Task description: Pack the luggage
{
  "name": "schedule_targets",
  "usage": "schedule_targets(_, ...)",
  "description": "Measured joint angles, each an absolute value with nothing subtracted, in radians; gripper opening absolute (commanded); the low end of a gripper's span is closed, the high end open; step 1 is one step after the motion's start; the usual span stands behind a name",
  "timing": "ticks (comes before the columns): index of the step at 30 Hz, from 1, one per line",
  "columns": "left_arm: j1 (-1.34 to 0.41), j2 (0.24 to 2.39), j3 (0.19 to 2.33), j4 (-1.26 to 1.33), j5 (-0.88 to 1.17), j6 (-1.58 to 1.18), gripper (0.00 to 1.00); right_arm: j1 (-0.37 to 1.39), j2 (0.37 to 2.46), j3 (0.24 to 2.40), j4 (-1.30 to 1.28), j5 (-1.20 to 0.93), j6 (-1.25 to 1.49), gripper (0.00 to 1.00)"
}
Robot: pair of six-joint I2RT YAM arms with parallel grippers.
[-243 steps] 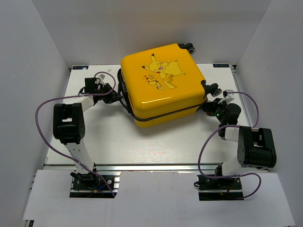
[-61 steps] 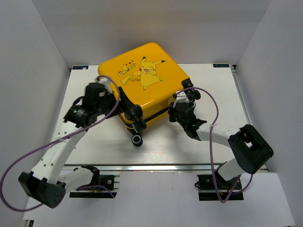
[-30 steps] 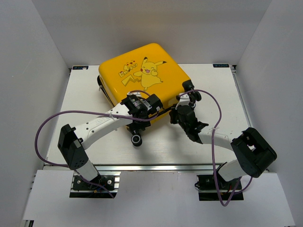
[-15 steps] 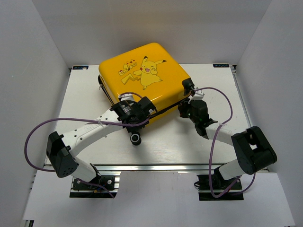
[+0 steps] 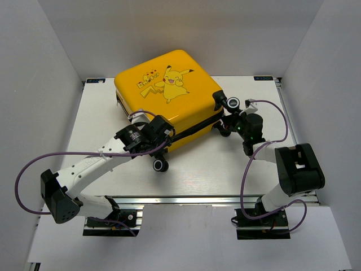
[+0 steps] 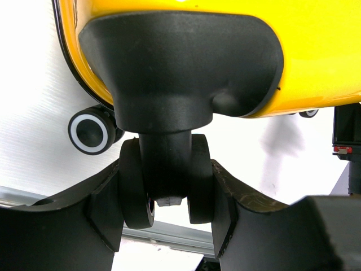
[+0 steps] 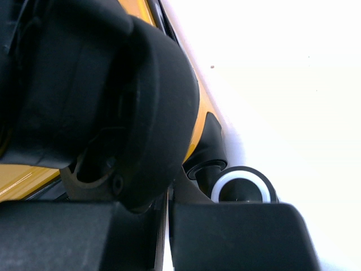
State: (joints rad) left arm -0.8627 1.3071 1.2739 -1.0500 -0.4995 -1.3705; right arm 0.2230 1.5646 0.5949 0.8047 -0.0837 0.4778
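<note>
The luggage point(image 5: 169, 96), a yellow hard-shell suitcase with a Pikachu cartoon, lies closed and flat at the back middle of the table. My left gripper point(image 5: 153, 134) is at its near left corner. In the left wrist view the gripper point(image 6: 164, 195) is shut on a black twin wheel point(image 6: 163, 175) of the luggage, with one finger point(image 6: 107, 212) on each side. My right gripper point(image 5: 230, 121) is at the luggage's right corner, by a white-ringed wheel point(image 5: 232, 103). In the right wrist view its jaws point(image 7: 169, 226) are shut, with only a thin slit between them and nothing seen in it.
Another white-ringed wheel point(image 5: 160, 165) sticks out toward the near edge below my left gripper. White walls close in the table point(image 5: 113, 169) at the left, back and right. Purple cables loop from both arms. A large black wheel point(image 7: 113, 96) fills the right wrist view.
The luggage has turned and shifted slightly left. My left gripper has moved right, to the wheel. My right gripper has moved slightly left, toward the right corner wheels.
</note>
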Motion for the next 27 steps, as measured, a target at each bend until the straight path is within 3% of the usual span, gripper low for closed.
schedule_targets(19, -0.789, 1.206, 1.110, -0.940, -0.454, -1.438, 0.00, 0.076, 1.978, 0.967, 0.990, -0.556, 0.338, 0.00)
schedule_targets(27, -0.759, 1.183, 1.077, -0.908, -0.419, -1.441, 0.00, 0.065, 2.191, 1.279, 0.962, -0.778, 0.303, 0.00)
